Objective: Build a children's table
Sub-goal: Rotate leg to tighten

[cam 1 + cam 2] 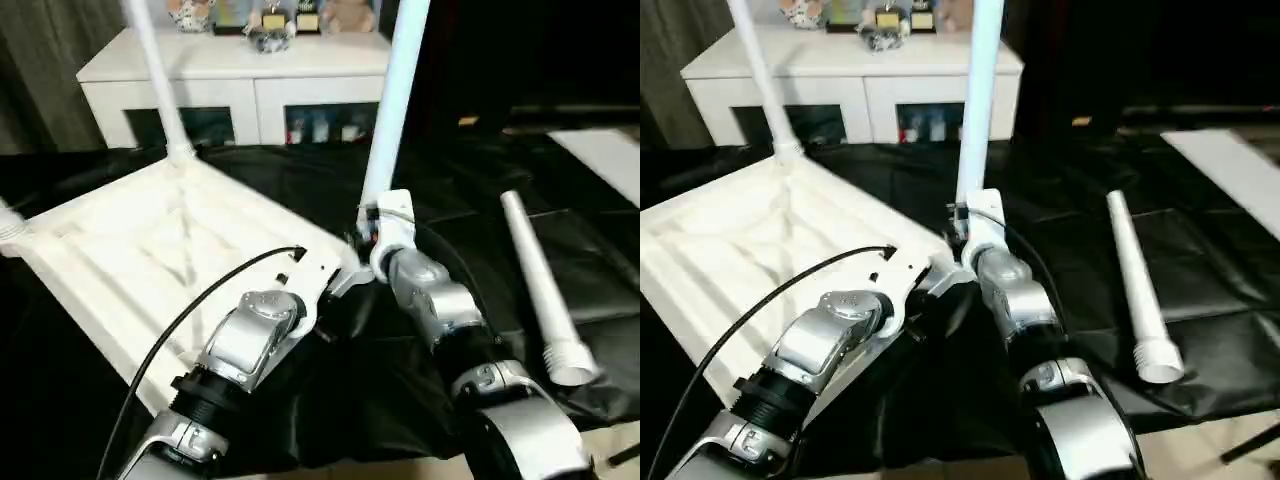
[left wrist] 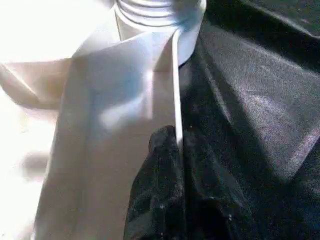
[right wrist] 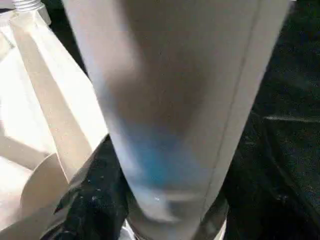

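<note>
Black left end effector (image 2: 170,150) pinches the table's rim (image 2: 176,85).

The white children's table (image 1: 150,250) lies upside down (ribbed underside up), three legs standing.

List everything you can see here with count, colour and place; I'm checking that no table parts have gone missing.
Table top: one, white, upside down and tilted on the black sheet, ribbed underside up.
Legs on the top: three, white, standing up from the top's corners, one far, one at the left, one near the grippers.
Loose leg: one, white, lying on the sheet at the right.
Black sheet: one, covering the work surface.
Cabinet: one, white with dark glass doors, behind; small ornaments on top.
Left gripper: black fingers shut on the top's rim.
Right gripper: at the near leg's base.
</note>
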Available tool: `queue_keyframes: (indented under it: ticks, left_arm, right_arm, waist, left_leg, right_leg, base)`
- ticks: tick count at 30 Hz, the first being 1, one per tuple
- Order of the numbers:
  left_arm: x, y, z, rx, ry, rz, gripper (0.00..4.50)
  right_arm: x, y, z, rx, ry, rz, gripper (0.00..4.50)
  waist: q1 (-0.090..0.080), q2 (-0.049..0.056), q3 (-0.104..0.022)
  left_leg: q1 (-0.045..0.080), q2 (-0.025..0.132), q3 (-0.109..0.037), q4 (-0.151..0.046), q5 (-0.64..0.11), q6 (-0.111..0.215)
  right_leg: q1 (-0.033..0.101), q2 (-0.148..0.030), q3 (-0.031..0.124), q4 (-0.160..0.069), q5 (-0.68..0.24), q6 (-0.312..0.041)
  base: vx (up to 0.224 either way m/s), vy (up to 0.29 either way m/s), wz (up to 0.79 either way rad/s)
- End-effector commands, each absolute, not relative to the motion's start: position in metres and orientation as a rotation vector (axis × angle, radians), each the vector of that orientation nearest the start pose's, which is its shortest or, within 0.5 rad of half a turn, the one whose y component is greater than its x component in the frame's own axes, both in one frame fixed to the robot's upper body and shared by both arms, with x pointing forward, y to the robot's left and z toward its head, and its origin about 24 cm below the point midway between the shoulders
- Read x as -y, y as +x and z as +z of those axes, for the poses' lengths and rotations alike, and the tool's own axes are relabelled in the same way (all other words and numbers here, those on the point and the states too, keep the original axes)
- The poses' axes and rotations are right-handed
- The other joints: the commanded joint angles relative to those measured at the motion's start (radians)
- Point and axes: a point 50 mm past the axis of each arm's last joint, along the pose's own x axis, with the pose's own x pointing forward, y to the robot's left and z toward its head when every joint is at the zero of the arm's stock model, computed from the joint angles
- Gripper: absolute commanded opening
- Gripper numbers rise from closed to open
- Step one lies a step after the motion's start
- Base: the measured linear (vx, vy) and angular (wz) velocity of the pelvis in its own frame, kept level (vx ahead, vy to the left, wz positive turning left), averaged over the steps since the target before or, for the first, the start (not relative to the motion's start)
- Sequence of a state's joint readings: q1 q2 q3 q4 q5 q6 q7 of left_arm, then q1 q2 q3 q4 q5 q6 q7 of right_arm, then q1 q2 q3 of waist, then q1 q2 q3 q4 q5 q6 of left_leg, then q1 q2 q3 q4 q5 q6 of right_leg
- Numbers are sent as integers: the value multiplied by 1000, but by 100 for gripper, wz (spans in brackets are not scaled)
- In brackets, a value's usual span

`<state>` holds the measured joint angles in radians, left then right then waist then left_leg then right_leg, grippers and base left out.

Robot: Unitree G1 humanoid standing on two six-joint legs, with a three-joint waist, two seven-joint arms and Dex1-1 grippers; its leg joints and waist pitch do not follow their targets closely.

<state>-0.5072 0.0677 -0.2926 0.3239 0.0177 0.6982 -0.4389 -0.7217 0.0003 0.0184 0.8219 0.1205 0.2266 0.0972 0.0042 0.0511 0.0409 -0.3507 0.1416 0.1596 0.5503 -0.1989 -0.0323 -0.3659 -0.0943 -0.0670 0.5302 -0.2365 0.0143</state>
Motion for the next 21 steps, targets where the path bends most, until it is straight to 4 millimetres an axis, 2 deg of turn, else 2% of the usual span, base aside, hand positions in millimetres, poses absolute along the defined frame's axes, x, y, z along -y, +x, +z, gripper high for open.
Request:
queue_keyframes:
  ticks: [1,3,4,5,6,7,8,9,10,11,12,13,14,15,16,17,18,19,21]
  left_arm:
    - [-46,310,51,-519,217,-787,0]
    - [-46,310,51,-519,217,-787,0]
    - [-47,310,52,-511,216,-793,0]
    - [-53,310,56,-492,219,-823,0]
    - [-55,310,57,-487,220,-831,0]
    - [-55,310,57,-487,220,-831,0]
    - [-64,308,63,-460,228,-883,0]
    - [-67,307,64,-451,232,-903,0]
    - [-76,304,67,-429,251,-958,0]
    - [-80,302,67,-421,257,-989,0]
    - [-82,301,68,-422,257,-995,0]
    - [-85,300,68,-418,261,-1015,0]
    - [-90,297,69,-410,272,-1049,0]
    - [-93,295,69,-404,280,-1076,0]
    - [-96,293,70,-391,294,-1105,0]
    - [-97,291,71,-384,301,-1123,0]
    - [-100,290,71,-386,306,-1132,0]
    - [-101,289,71,-387,310,-1138,0]
    - [-104,286,73,-369,317,-1162,0]
  right_arm:
    - [94,339,-4,-602,28,252,256]
    - [94,339,-4,-602,28,252,256]
    - [94,341,0,-581,32,265,276]
    - [96,346,17,-513,30,338,288]
    - [97,347,21,-496,29,357,288]
    - [97,347,21,-496,29,357,296]
    - [99,346,44,-410,4,483,310]
    - [100,344,49,-392,-11,527,321]
    - [105,333,56,-371,-67,644,335]
    - [109,325,57,-372,-102,708,335]
    - [110,323,57,-372,-112,722,354]
    - [114,318,57,-373,-139,763,354]
    - [120,311,57,-375,-160,810,365]
    - [124,306,58,-378,-172,843,373]
    - [128,302,59,-377,-181,877,380]
    - [131,298,60,-378,-187,899,388]
    - [134,295,62,-377,-196,918,398]
    - [137,293,63,-375,-204,933,410]
    - [143,288,66,-376,-213,962,423]
  waist:
    - [-3,1,-22]
    - [-3,2,-20]
    - [-4,3,-19]
    - [-4,4,-19]
    - [2,5,-19]
    - [3,2,-21]
    - [9,2,-29]
    - [14,0,-32]
    - [35,0,-46]
    - [39,-3,-47]
    - [44,-5,-40]
    - [45,-9,-34]
    - [49,-10,-39]
    - [50,-12,-46]
    - [63,-6,-58]
    - [67,-5,-57]
    - [67,-8,-58]
    - [68,-9,-57]
    - [80,-10,-63]
  left_leg:
    - [26,72,-46,-95,-685,-66]
    - [25,74,-47,-97,-691,-72]
    - [26,74,-48,-99,-707,-78]
    - [26,74,-48,-100,-713,-79]
    - [28,75,-49,-101,-713,-79]
    - [29,76,-44,-100,-706,-78]
    - [23,76,-44,-97,-638,-71]
    - [15,81,-41,-98,-581,-63]
    - [-4,87,-28,-85,-337,-20]
    - [-5,85,-23,-80,-286,1]
    - [0,87,-9,-83,-334,22]
    - [7,81,-1,-74,-432,7]
    - [9,82,-2,-71,-430,-4]
    - [2,82,-4,-71,-396,-4]
    - [-6,85,5,-62,-222,36]
    - [-8,84,7,-58,-185,55]
    - [-17,82,15,-47,-119,82]
    - [-21,81,17,-44,-99,92]
    - [-21,80,20,-29,-47,121]
  right_leg:
    - [-19,-67,33,-82,-493,-78]
    - [-18,-64,31,-80,-483,-79]
    - [-19,-61,30,-79,-477,-80]
    - [-18,-61,29,-79,-477,-79]
    - [-14,-58,31,-82,-470,-68]
    - [-18,-60,36,-80,-464,-74]
    - [-8,-62,41,-71,-398,-92]
    - [-1,-63,46,-63,-338,-104]
    - [17,-63,51,-38,-69,-143]
    - [16,-58,49,-32,-21,-156]
    - [-3,-54,51,-41,-105,-176]
    - [-23,-56,62,-55,-301,-171]
    - [-22,-60,67,-54,-335,-164]
    - [-13,-60,67,-48,-316,-166]
    - [-8,-54,67,-28,-102,-185]
    - [-7,-52,65,-24,-46,-196]
    - [-2,-51,63,-9,54,-227]
    - [0,-51,64,-5,85,-238]
    - [3,-51,63,13,166,-268]
  base:
    - [0,0,0]
    - [0,0,0]
    - [0,0,0]
    - [0,0,0]
    - [0,0,0]
    - [0,0,0]
    - [0,0,0]
    - [0,0,0]
    - [0,0,0]
    - [0,0,0]
    - [0,0,0]
    - [53,-50,12]
    - [60,-49,5]
    - [60,-49,5]
    - [66,-46,3]
    - [75,-44,4]
    - [75,-44,4]
    - [69,-32,0]
    - [53,-20,0]
